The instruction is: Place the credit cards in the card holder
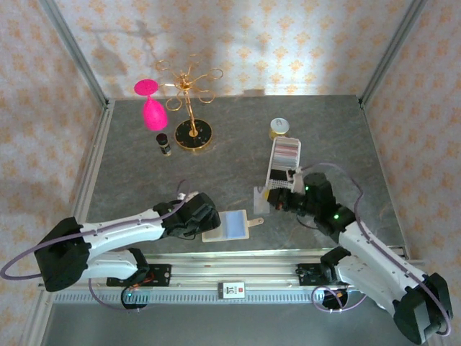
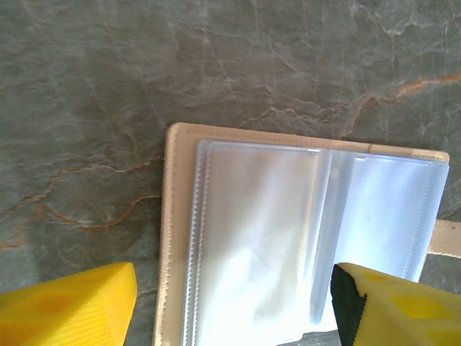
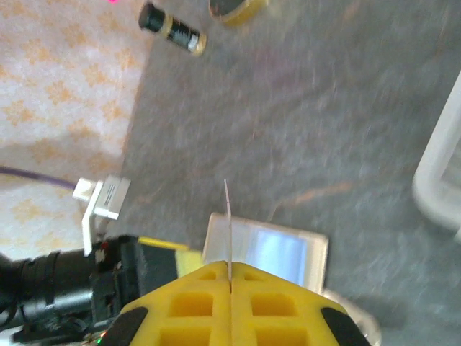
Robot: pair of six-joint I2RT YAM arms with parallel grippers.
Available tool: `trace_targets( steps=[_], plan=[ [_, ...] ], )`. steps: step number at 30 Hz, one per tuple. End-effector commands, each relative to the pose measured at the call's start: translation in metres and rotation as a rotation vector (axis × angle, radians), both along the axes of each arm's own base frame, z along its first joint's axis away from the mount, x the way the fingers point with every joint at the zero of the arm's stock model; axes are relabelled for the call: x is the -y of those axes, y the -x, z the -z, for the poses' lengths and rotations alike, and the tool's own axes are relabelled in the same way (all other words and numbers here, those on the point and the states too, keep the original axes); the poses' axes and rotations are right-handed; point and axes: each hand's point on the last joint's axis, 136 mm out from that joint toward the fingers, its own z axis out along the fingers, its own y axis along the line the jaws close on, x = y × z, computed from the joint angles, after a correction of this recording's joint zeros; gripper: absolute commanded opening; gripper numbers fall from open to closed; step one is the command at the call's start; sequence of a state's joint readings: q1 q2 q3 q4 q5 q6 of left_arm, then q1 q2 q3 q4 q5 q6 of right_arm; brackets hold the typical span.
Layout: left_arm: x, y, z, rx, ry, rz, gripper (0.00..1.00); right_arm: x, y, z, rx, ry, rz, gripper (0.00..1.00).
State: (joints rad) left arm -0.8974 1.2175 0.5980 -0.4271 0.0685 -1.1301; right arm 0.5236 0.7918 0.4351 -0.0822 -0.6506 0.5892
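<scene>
The card holder (image 1: 234, 225) lies open and flat near the table's front edge, with a beige rim (image 2: 173, 216) and clear plastic sleeves (image 2: 259, 231). My left gripper (image 2: 234, 310) is open just above its left leaf. One yellow finger (image 2: 72, 306) hangs over the table beside the rim, and the other (image 2: 392, 306) is over the sleeves. My right gripper (image 3: 230, 268) is shut on a thin credit card (image 3: 227, 216), seen edge-on and upright, a little to the right of the holder (image 3: 281, 252) and above it. In the top view that card (image 1: 261, 199) shows at the right gripper (image 1: 276, 200).
A long white perforated tray (image 1: 283, 160) holding more cards stands behind the right gripper; its rim (image 3: 439, 173) is close on the right. Farther back are a white-lidded yellow jar (image 1: 279, 128), a small dark bottle (image 1: 164, 143), a gold stand (image 1: 192, 134) and a pink glass (image 1: 151, 108).
</scene>
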Motion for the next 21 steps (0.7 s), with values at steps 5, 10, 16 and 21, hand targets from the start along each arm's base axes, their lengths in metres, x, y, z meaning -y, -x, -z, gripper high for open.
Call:
trace_targets(
  steps=[5,10,16,21],
  plan=[
    [-0.003,0.008,0.014,-0.049,-0.087,0.065,0.68,-0.028,0.008,-0.001,-0.063,-0.162,0.044,0.0],
    [-0.004,0.012,0.02,-0.064,-0.077,0.068,0.64,-0.045,0.022,0.019,-0.103,-0.131,0.013,0.0],
    [-0.001,0.015,0.024,-0.067,-0.051,0.081,0.56,-0.065,0.03,0.038,-0.144,-0.091,-0.028,0.0],
    [-0.005,0.018,0.029,-0.068,-0.068,0.088,0.56,-0.078,0.023,0.048,-0.164,-0.06,-0.03,0.0]
  ],
)
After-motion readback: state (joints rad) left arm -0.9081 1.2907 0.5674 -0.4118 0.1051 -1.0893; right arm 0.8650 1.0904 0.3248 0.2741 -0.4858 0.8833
